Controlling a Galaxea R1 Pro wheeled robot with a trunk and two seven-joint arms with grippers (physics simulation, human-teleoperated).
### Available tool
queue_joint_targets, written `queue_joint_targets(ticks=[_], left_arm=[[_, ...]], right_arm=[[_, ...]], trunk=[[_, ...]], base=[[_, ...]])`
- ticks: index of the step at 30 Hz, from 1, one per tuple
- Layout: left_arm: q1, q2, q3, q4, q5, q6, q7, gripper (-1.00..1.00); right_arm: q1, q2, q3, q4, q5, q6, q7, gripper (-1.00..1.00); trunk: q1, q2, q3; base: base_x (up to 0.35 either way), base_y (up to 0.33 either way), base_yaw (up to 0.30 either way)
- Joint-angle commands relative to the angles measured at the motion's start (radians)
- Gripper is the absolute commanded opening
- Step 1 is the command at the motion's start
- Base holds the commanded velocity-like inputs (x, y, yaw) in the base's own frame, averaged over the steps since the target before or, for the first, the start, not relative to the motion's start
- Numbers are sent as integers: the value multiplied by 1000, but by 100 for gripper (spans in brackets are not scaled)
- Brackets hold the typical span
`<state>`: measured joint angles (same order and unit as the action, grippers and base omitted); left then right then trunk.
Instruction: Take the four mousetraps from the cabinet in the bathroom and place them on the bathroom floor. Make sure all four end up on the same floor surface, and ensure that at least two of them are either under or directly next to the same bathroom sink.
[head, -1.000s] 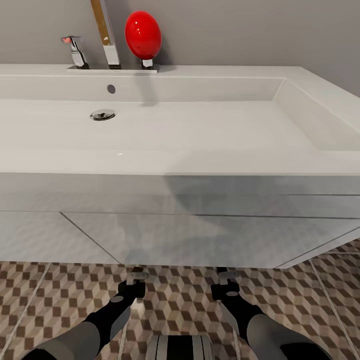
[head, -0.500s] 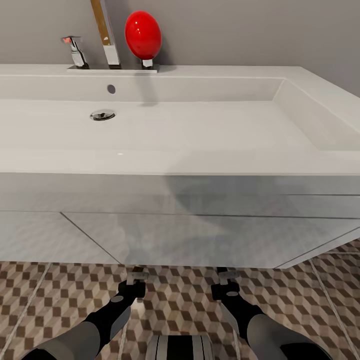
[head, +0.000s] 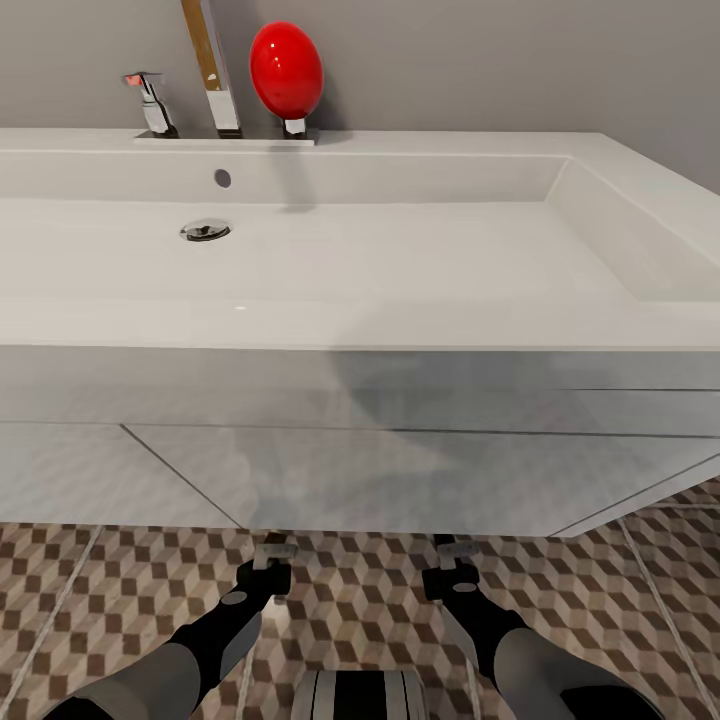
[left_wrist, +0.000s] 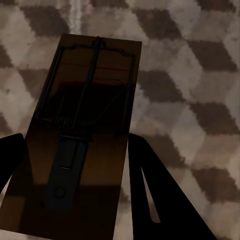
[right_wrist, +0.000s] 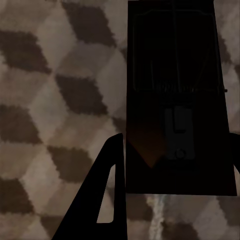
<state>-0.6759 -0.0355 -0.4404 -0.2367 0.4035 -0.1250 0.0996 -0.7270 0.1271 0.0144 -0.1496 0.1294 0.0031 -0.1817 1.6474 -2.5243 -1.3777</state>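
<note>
While the sink (head: 400, 280) overhangs both arms, each pincer grips a mousetrap (left_wrist: 82, 135).

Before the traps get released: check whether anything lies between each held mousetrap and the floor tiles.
Nothing visible does. Under the left mousetrap and the right mousetrap there is bare patterned bathroom floor; how near they are is unclear.

- Sink (head: 400, 260): left and right ends cut off by the frame; its front hides both grippers' fingertips.
- Mousetrap (left_wrist: 82, 135): near end cut off.
- Second mousetrap (right_wrist: 177, 100): far end cut off, deeply shadowed.
</note>
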Motion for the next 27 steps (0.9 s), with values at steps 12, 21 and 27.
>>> queue_joint_targets(ticks=[12, 21, 27], left_arm=[[-1, 0, -5, 5, 11, -8, 14, -100], [-1, 2, -5, 7, 7, -11, 13, -100], [-1, 3, -5, 10, 6, -13, 12, -100]], right_arm=[[0, 1, 1, 1, 7, 0, -4, -100], [0, 2, 0, 1, 6, -1, -4, -100], [-1, 2, 0, 1, 4, -3, -4, -100]], trunk=[[0, 0, -1], [0, 0, -1], [0, 0, -1]], base=[[0, 0, 0], [0, 0, 0], [0, 0, 0]])
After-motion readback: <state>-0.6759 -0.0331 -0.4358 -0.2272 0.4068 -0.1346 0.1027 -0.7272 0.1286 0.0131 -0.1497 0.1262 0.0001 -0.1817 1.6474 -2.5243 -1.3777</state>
